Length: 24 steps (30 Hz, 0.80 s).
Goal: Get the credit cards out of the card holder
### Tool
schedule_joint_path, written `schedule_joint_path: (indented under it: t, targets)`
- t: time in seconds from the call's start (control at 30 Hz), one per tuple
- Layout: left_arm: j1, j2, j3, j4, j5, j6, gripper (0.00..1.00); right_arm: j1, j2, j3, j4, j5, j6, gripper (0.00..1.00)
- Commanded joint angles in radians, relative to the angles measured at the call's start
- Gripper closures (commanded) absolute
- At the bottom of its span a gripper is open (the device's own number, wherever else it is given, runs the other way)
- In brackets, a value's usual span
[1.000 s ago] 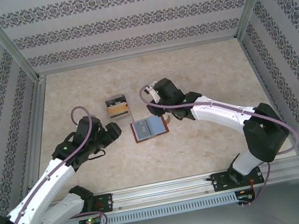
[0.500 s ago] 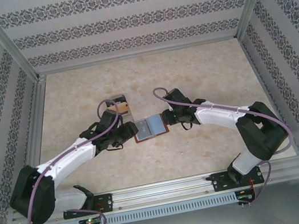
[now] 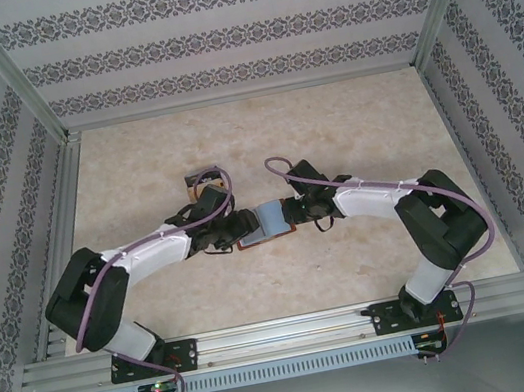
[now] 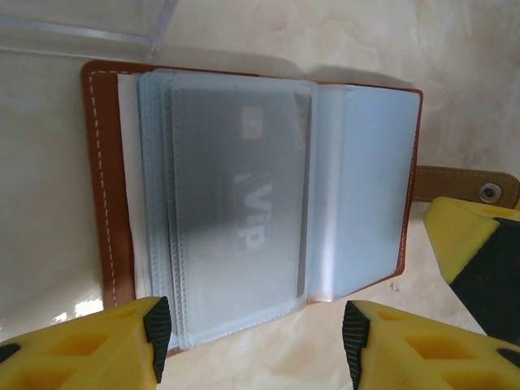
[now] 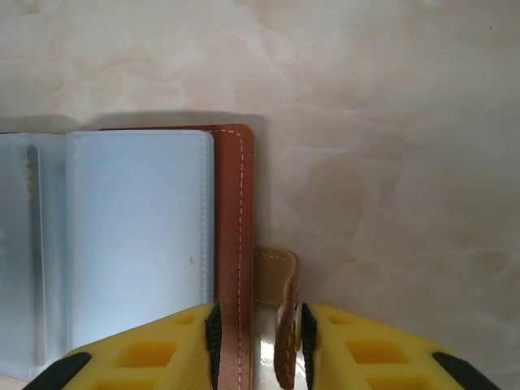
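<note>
Open wide at the left gripper [image 4: 256, 341], with yellow, black-padded fingertips [image 4: 157, 335] low on either side of the spread card holder [image 4: 106, 211] and closed on nothing. No contact with the leather to be made out.

Narrowed to a slim gap at the right gripper [image 5: 258, 329], with the stitched brown edge of the card holder and its side tab [image 5: 272, 272] between the pads. Tab's curled end up against the right-hand pad. Cannot tell whether pinched tight or merely bracketed.

From above, both grippers low at opposite ends of the card holder, near the middle of the table [image 3: 352, 129]: left at the left end, right at the tab end.

Lying open and flat, inside up, with a stack of clear plastic sleeves across the spine. In the top sleeve, a pale grey credit card [image 4: 244, 219] with "VIP" lettering, fully tucked in. Beside it on the tab side, a plain bluish page.

Just beyond the card holder toward the far edge, a clear box [image 4: 81, 24] with orange-and-black contents, partly hidden by the left arm's cable in the overhead view.
</note>
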Motion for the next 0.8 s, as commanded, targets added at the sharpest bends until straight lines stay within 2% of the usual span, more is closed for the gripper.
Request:
schedule_joint_path:
  t: [0.0,0.33,0.77]
  targets:
    - [-0.01,0.025,0.028,0.037,0.01,0.028,0.4,0.012,0.01,-0.009,0.01,-0.013,0.019,0.65]
    - [-0.01,0.086,0.037,0.033,0.015,0.035,0.4,0.017,0.02,-0.003,0.013,-0.017,0.021,0.66]
    - [-0.025,0.116,0.043,0.113,0.085,0.034,0.39,0.029,0.064,0.019,0.009,-0.037,0.031,0.66]
